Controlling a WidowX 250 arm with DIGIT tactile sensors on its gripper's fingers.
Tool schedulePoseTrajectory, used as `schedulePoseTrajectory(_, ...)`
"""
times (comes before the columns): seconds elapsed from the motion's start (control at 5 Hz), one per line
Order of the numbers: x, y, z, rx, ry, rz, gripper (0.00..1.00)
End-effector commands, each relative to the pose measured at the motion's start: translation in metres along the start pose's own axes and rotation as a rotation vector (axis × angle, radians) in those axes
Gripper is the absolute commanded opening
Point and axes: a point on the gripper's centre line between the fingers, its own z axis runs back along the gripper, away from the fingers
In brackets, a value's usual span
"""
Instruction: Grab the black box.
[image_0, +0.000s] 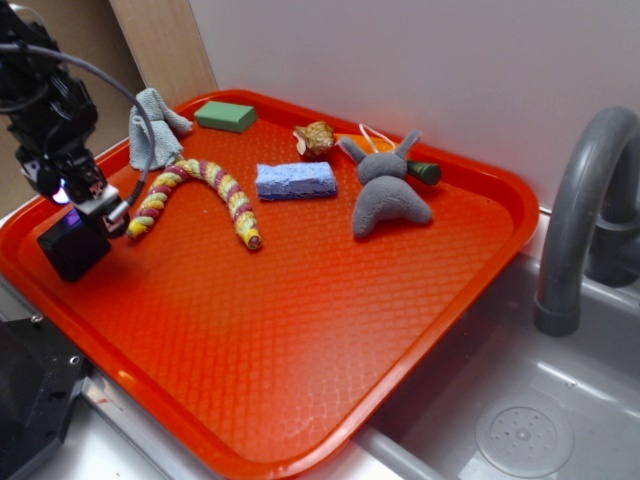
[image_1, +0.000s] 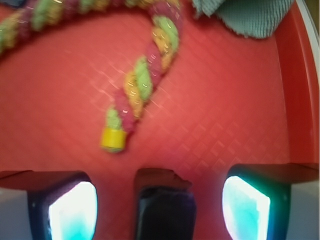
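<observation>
The black box (image_0: 72, 247) is a small matte black block on the red tray (image_0: 300, 340), near the tray's left rim. My gripper (image_0: 92, 210) hangs just above and behind the box. In the wrist view the black box (image_1: 165, 212) lies between the two lit fingers (image_1: 72, 210), with red tray showing on both sides of it. The gripper (image_1: 160, 210) is open, and neither finger touches the box.
A braided rope (image_0: 200, 190) lies just right of the gripper, its yellow end (image_1: 112, 139) close ahead of the box. Farther back are a grey cloth (image_0: 155, 125), a green sponge (image_0: 226, 116), a blue sponge (image_0: 296, 181) and a grey plush (image_0: 388, 190). A faucet (image_0: 580, 220) stands at the right.
</observation>
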Motion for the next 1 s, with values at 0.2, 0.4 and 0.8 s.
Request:
schedulePoseTrajectory(0.2,0.014,-0.004,-0.031,0.040,0.074,-0.035,0.00)
schedulePoseTrajectory(0.4,0.025,-0.007,-0.038,0.069,0.042,-0.065,0.00)
schedulePoseTrajectory(0.8,0.005,-0.012,0.036,-0.044,-0.073,-0.103,0.00)
